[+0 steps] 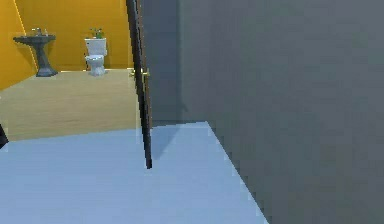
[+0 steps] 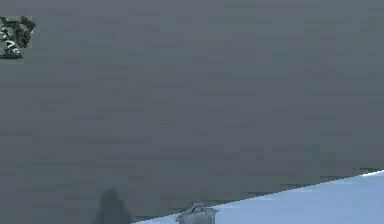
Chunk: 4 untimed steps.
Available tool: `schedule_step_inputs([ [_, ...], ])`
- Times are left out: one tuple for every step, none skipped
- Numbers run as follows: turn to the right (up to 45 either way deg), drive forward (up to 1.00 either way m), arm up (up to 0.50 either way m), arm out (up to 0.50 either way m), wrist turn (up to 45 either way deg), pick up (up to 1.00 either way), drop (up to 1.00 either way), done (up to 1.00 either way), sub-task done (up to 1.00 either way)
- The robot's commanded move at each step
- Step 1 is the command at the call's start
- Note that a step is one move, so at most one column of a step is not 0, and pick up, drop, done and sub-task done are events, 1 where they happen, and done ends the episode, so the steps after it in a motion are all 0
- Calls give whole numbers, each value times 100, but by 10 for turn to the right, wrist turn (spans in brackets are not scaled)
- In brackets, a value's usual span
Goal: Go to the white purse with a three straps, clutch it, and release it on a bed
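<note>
**Grey wall, open door, bathroom beyond**

Forward view: a grey wall (image 1: 280, 90) rises over a pale blue floor (image 1: 100, 185). At the wall's left end a dark door (image 1: 143, 85) stands edge-on. Left of the wall, a yellow room holds a white toilet (image 1: 95, 56) and a pedestal sink (image 1: 41, 52).

Arm side view: in front of the wall's foot, the grey top of my own arm shows at the bottom edge. A dark object (image 2: 15, 37) sits high on the wall's left. I cannot tell the tool's state.
</note>
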Motion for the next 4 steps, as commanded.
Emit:
schedule_step_inputs([
  [0,0,10,0,0,0,0,0,0],
  [0,0,50,0,0,0,0,0,0],
  [0,0,46,0,0,0,0,0,0],
  [0,0,0,0,-450,0,0,0,0],
])
